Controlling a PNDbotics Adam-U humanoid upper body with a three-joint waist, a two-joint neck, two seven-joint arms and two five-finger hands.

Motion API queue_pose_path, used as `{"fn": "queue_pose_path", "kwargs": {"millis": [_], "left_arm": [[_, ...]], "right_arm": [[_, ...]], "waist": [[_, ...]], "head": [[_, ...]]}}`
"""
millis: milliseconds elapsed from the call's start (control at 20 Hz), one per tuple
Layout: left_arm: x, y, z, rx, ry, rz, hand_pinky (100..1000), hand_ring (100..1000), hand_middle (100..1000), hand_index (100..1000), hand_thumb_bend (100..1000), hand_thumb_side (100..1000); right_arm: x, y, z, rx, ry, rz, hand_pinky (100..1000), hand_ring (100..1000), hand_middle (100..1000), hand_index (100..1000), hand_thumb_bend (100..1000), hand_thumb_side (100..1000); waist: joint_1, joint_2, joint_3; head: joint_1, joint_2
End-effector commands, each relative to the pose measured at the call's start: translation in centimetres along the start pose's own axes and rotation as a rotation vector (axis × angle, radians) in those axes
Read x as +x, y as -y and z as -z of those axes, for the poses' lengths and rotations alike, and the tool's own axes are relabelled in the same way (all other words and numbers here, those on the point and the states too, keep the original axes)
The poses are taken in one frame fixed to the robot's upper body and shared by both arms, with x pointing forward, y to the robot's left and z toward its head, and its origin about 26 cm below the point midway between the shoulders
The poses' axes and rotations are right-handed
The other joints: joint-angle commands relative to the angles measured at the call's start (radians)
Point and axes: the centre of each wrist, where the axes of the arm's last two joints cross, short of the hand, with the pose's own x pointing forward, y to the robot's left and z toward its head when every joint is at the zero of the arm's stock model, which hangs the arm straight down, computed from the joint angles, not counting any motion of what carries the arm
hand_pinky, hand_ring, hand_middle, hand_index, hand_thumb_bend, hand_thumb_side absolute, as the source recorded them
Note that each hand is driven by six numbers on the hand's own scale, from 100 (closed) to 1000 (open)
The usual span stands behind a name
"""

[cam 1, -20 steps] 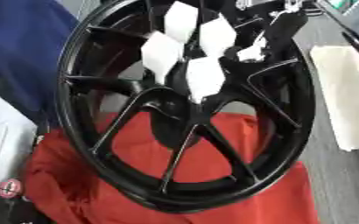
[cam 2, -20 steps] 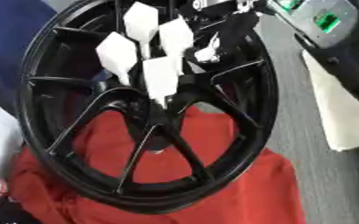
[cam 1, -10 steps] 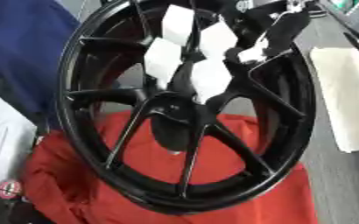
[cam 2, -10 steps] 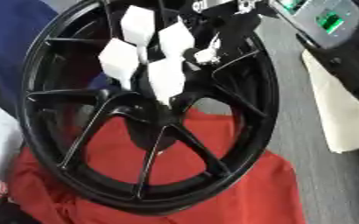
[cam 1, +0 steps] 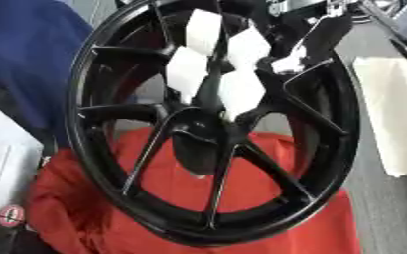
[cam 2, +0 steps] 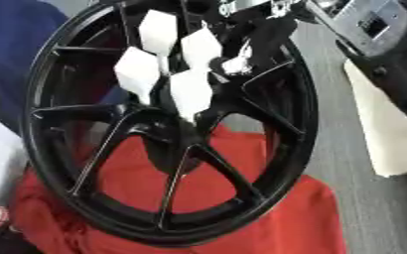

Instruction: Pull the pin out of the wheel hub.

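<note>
One black wheel hub stands tilted on one red cloth, filling the middle of the scene. One hand — the right, entering from the far right — reaches down to the hub's centre; four white shapes show, bunched together there. Whether the hand grips anything I cannot tell — nor can I make out which part, if any, is the pin.
</note>
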Motion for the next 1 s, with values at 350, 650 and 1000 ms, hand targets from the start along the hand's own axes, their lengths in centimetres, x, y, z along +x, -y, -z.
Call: {"fn": "queue_pose_path", "kwargs": {"millis": [350,650,1000], "left_arm": [[0.85,-0.03,0.27,-0.006,0.028,0.007,800,807,661,712,236,675],[0.84,-0.05,0.26,-0.011,0.025,0.009,801,808,660,712,234,678],[0.77,-0.06,0.18,-0.015,0.021,0.01,802,806,658,711,235,682]], "right_arm": [[0.83,1.23,-0.54,-0.074,0.046,0.012,837,889,556,587,100,287],[0.79,1.24,-0.49,-0.197,0.032,0.083,765,786,413,415,100,191],[0.81,1.31,-0.69,-0.252,-0.004,0.118,723,727,356,361,100,100]], "waist": [[0.0,-0.017,0.004],[0.001,-0.019,0.003],[0.002,-0.022,0.0]], "head": [[0.005,-0.013],[0.006,-0.011],[0.008,-0.013]]}}
